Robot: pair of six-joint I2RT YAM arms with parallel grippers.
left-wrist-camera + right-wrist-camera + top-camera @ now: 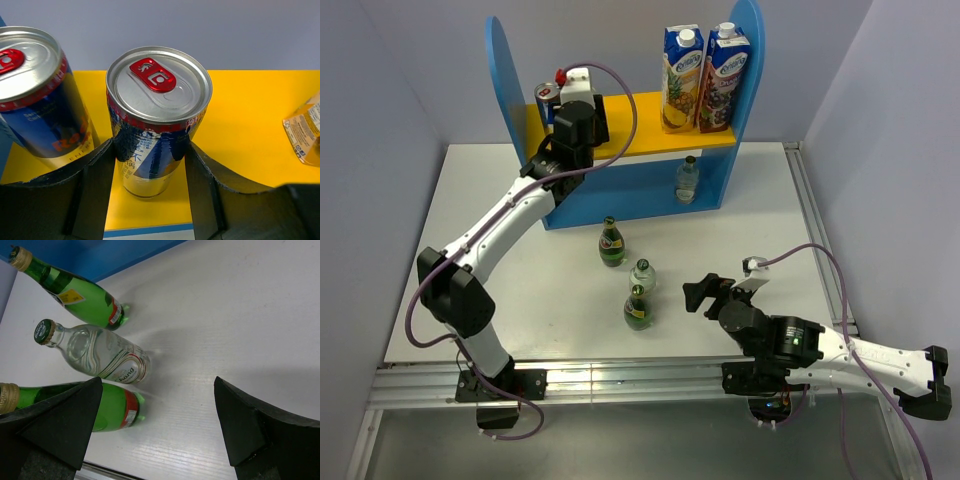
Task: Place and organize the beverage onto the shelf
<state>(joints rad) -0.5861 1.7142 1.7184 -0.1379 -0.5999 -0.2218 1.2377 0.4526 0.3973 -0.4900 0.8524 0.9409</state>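
Top external view: a blue shelf (510, 90) with a yellow upper board (640, 135) stands at the far side of a white desk (520, 300). Two arms reach out from the near edge.
Left jaws: clenched on a blue-and-silver can (159, 115), one jaw against each side, at the left end of the upper board. The can is upright, and its base looks to rest on the yellow surface.
Second can (35, 95): upright on the same board, just beside the gripped one and nearer the blue side panel.
Cartons (682, 80): two juice cartons stand at the right end of the upper board, well apart from the cans.
Lower level: a shelved clear bottle (687, 180) stands upright toward the right.
On the desk: three upright bottles in a loose line in front of the shelf. The far green bottle (611, 243) is nearest the shelf, the middle clear bottle (642, 275) comes next, and the near green bottle (638, 308) is closest to the arms.
Right jaws: spread wide, grasping nothing, low over the desk near the three loose bottles and facing them.
Done so far: by my count, three of the six cans and bottles are on the shelf, including the can not yet let go.
Left to do: release the can, then shelve the two green bottles and the clear one, probably on the lower level beside the matching bottle.
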